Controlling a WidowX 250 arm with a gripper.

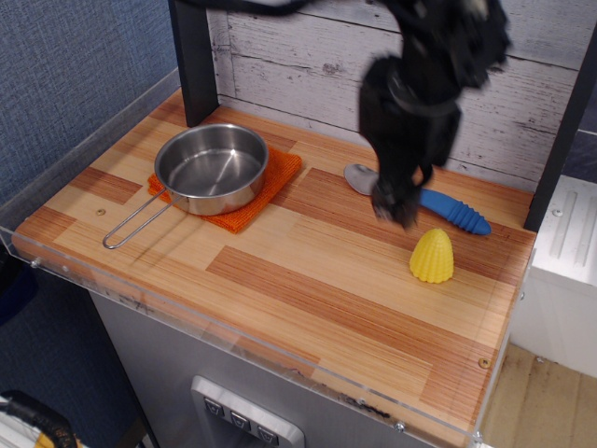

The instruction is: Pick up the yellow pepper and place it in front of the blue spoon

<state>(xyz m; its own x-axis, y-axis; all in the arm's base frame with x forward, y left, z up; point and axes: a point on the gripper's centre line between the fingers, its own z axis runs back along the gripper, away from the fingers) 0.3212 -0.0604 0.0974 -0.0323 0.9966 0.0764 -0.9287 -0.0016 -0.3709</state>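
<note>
One view is showing the striped wooden plank surface (pixel 280 271) with clear plastic edging. The yellow pepper (pixel 432 256), a ribbed, bumpy cone with a rounded tip, is standing upright on it, free of the arm, just in front of the blue spoon (pixel 424 195), whose ridged plastic handle is lying near the back wall. The black gripper (pixel 395 207) is hanging blurred above the spoon's grey metal bowl; whether its jaws are spread cannot be told. A round, shiny steel pan (pixel 211 168) is sitting on an orange woven cloth (pixel 270 187), well apart to the left.
</note>
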